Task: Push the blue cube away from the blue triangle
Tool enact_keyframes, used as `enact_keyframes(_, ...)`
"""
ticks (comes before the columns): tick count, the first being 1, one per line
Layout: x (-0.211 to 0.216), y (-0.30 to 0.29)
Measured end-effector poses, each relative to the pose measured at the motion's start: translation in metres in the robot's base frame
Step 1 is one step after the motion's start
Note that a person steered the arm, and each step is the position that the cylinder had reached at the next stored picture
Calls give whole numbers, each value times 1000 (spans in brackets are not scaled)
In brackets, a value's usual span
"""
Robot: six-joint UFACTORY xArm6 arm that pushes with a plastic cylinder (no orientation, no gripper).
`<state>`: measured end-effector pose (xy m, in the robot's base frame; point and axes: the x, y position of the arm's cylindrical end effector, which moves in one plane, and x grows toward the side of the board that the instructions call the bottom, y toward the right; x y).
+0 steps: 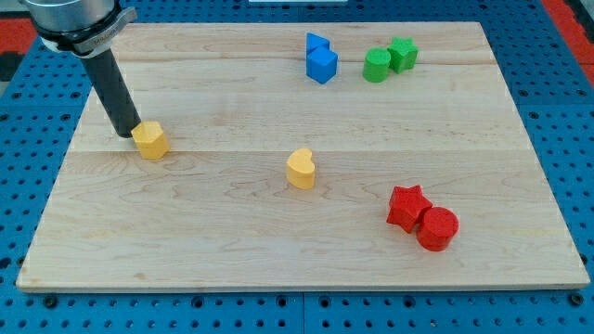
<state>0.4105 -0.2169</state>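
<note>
The blue cube sits near the view's top, right of centre, on the wooden board. The blue triangle is just behind it, touching or nearly touching its upper left side. My tip is at the view's left, far from both blue blocks. It stands right against the left side of a yellow block.
A yellow heart-like block lies near the board's middle. Two green blocks sit right of the blue pair. A red star and a red cylinder lie at the lower right.
</note>
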Motion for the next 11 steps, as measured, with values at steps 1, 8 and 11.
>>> enact_keyframes(1, -2, 14)
enact_keyframes(8, -67, 269)
enact_keyframes(11, -151, 270)
